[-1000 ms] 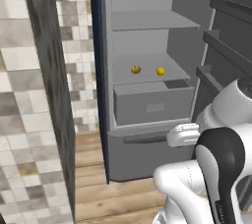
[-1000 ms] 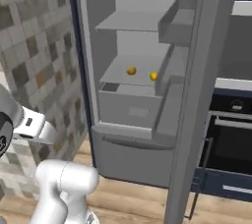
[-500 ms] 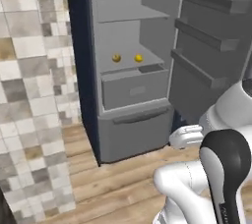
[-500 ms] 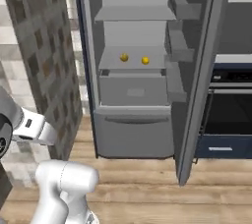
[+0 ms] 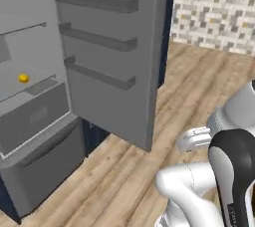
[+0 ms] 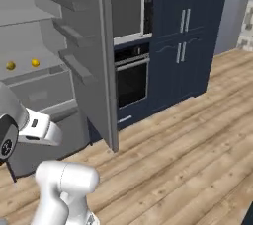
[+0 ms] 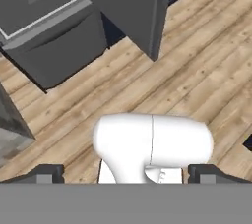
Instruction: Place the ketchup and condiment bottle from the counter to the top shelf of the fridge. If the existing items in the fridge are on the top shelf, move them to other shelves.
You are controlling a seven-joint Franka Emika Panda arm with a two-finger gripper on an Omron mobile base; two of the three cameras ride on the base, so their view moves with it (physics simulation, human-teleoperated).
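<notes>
Claw [image 7: 126, 173] wide open, empty, touching nothing

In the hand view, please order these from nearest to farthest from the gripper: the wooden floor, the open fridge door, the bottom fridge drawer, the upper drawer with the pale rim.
From the open gripper:
1. wooden floor, just ahead of the tips.
2. bottom fridge drawer, upper left, and open fridge door, top middle: too close to call.
3. upper drawer, top left, behind the bottom one.
</notes>
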